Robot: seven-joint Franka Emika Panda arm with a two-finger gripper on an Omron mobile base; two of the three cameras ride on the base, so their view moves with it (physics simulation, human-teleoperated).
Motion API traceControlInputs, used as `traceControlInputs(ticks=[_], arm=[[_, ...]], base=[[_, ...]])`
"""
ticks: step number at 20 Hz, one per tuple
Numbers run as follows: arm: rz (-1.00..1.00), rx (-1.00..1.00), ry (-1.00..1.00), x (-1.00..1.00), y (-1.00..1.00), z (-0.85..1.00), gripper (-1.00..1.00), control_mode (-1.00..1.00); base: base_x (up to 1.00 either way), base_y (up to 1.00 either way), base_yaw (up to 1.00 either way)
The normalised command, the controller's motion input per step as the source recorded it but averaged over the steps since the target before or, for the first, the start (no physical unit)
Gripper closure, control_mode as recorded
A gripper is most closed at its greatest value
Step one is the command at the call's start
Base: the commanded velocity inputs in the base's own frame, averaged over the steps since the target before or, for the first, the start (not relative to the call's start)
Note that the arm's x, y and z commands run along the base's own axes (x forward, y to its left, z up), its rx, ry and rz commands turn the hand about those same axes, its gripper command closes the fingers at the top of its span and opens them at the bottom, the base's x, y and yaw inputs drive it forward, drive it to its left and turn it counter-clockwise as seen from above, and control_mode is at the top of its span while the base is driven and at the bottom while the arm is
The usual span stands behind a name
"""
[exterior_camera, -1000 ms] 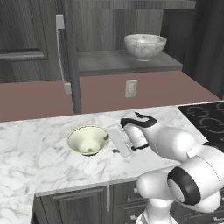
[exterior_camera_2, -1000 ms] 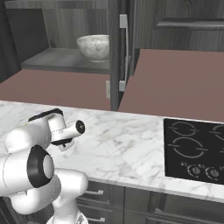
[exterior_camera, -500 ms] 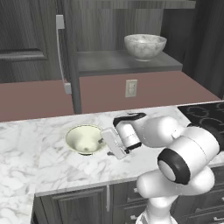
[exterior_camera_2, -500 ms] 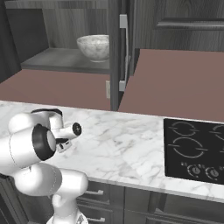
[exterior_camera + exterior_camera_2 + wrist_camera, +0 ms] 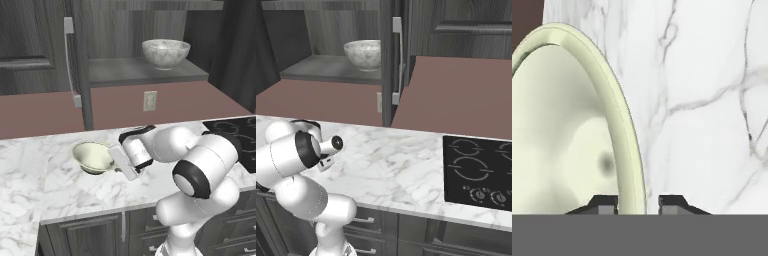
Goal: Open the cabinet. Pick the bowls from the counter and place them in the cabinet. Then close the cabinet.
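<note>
left base: cream bowl [image 5: 93, 157] on counter [image 5: 30, 170], gripper [image 5: 116, 161] at its rim; marbled bowl [image 5: 165, 52] on open cabinet [image 5: 145, 70] shelf | right base: marbled bowl on shelf | hand: fingertips [image 5: 605, 205] straddle cream bowl's rim, whether clenched cannot tell

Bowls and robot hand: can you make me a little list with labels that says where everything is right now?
cream bowl: on the counter, tipped a bit, in front of the open cabinet
marbled bowl: already on the cabinet shelf
gripper: one finger inside the cream bowl's rim, one outside, close on both sides
cabinet: doors open
cooktop: on the counter, to the robot's right, nothing on it
left to do: cream bowl into the cabinet, then shut the doors
</note>
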Motion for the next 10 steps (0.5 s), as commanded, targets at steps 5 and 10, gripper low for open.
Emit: traceControlInputs(ticks=[5,10], arm=[[0.00,0.00,0.00,0.01,0.00,-0.08,1.00,-1.00],[-0.04,0.00,-0.03,-0.05,-0.04,0.06,1.00,-1.00]], base=[[0.00,0.00,0.00],[0.00,0.00,0.00]])
